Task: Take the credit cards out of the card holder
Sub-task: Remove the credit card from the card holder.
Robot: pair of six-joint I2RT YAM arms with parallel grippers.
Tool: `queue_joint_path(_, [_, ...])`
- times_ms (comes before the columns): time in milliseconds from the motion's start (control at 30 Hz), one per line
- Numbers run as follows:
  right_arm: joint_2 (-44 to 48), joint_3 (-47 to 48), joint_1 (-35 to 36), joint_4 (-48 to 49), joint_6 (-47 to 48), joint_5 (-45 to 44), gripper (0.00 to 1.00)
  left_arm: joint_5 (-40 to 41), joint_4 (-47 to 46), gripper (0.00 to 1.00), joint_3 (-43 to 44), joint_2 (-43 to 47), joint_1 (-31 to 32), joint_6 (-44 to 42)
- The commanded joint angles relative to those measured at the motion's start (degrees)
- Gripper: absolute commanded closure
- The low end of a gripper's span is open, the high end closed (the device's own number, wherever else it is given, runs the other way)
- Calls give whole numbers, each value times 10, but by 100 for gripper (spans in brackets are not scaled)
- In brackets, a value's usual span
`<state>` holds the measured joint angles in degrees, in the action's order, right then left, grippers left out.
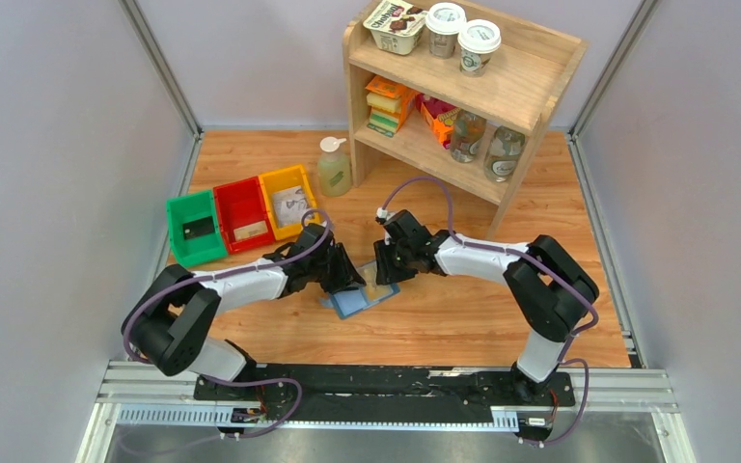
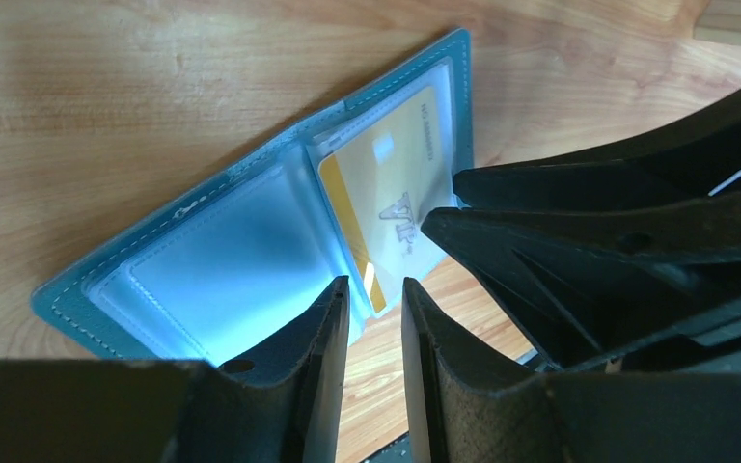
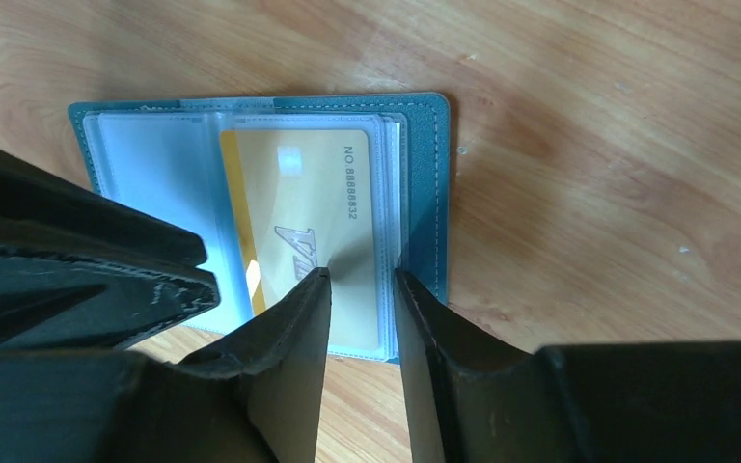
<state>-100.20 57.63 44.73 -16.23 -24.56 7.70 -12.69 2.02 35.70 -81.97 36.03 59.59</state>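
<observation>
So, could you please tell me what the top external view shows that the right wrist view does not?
Only the top external view shows the wooden shelf, the bottle, and the green bin, red bin and yellow bin, each holding something flat. Only the right wrist view shows the number printed on the yellow card, NO. 88888832. Both show the open card holder on the table, with the left pincer and right pincer at it, jaws slightly apart.

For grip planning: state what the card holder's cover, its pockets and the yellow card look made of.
Card holder cover: likely faux leather, matte teal, stitched edge. Pockets: clear glossy plastic, showing glare. Yellow card: probably plastic, smooth, printed number.
</observation>
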Motion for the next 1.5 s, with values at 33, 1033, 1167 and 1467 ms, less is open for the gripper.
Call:
queue_joint_path(33, [5, -22, -2, 37, -29, 37, 64, -15, -58, 66, -12, -15, 3, 23])
queue_joint_path(1033, [-1, -49, -1, 62, -71, 63, 66, 46, -222, 73, -143, 67, 3, 172])
queue_joint_path(1167, [-3, -50, -1, 65, -75, 67, 66, 31, -231, 73, -133, 57, 3, 159])
queue_joint_path(1467, [0, -53, -1, 67, -79, 64, 66, 45, -160, 72, -124, 24, 3, 161])
